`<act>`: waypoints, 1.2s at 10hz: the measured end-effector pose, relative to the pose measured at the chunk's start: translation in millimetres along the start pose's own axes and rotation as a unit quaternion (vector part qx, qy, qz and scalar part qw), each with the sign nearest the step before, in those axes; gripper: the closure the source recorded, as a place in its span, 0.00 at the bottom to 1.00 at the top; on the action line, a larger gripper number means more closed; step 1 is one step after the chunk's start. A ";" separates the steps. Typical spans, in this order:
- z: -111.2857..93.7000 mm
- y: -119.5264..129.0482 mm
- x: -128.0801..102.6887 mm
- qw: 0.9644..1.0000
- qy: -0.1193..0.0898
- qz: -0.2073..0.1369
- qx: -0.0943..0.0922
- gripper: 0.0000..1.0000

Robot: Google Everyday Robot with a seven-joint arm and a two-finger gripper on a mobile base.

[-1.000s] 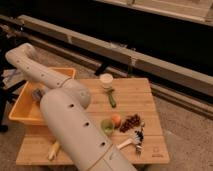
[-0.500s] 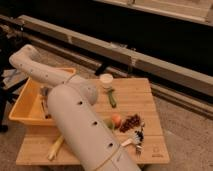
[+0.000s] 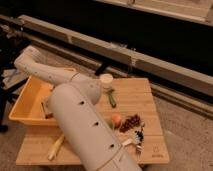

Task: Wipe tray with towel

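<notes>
My big white arm (image 3: 85, 125) fills the middle of the view. It bends at the elbow (image 3: 27, 59) on the left and reaches down over the yellow tray (image 3: 22, 102). My fingers (image 3: 48, 107) are over the tray, well above its floor, mostly hidden behind my own arm. I cannot tell if they are spread or pressed together.

The tray sits on the left part of the wooden bench (image 3: 137, 97). It is a deep yellow box with sloping walls. Something pale and flat shows on the tray floor; it could be the towel, but I cannot be sure.

Other things lie on the bench. A small white cup (image 3: 106, 81) stands near the back edge, just right of my arm. A green pickle-shaped thing (image 3: 112, 98) lies just in front of the cup. Farther front there is a round orange fruit (image 3: 116, 120), and touching its right side a dark red bunch of grapes (image 3: 131, 122). A pale yellow corn cob (image 3: 56, 147) lies near the front left edge of the bench, in front of the tray. A small black and white thing (image 3: 137, 137) lies in front of the grapes.

Behind the bench runs a long grey rail (image 3: 150, 62), and it is dark behind that.
</notes>
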 end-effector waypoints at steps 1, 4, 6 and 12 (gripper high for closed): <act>6.1 6.3 3.3 1.000 0.012 -0.003 -0.023 1.00; 23.0 18.5 -18.8 0.994 -0.018 -0.096 -0.050 1.00; 22.1 20.2 -40.3 0.989 -0.047 -0.137 -0.042 1.00; 9.9 23.4 -106.6 0.958 -0.155 -0.239 0.035 1.00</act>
